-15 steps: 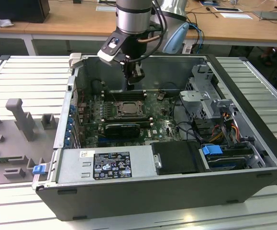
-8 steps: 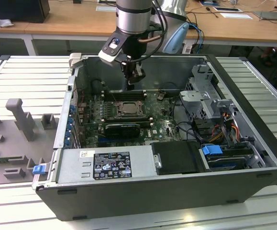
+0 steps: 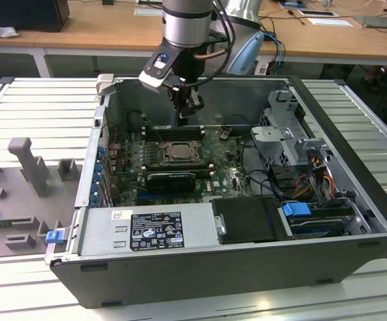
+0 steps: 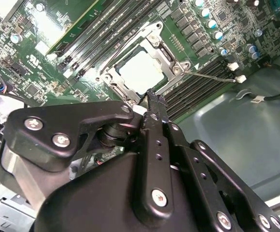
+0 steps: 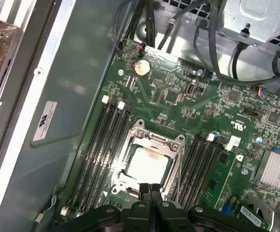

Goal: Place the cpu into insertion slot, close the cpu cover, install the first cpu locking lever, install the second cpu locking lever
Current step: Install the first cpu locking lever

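Pincer (image 5: 151,191), closed together and empty, hangs near cpu (image 5: 148,162) seated in insertion slot (image 5: 138,129)

cpu (image 5: 147,162): silvery metal top, smooth, matt
cpu cover (image 5: 155,140): bare metal, dully polished
end effector (image 5: 150,187): finished in matt black

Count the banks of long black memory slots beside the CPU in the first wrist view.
2. One bank lies between the cpu and the grey case wall; the other bank lies on the cpu's opposite side. Board under the claw is hidden.
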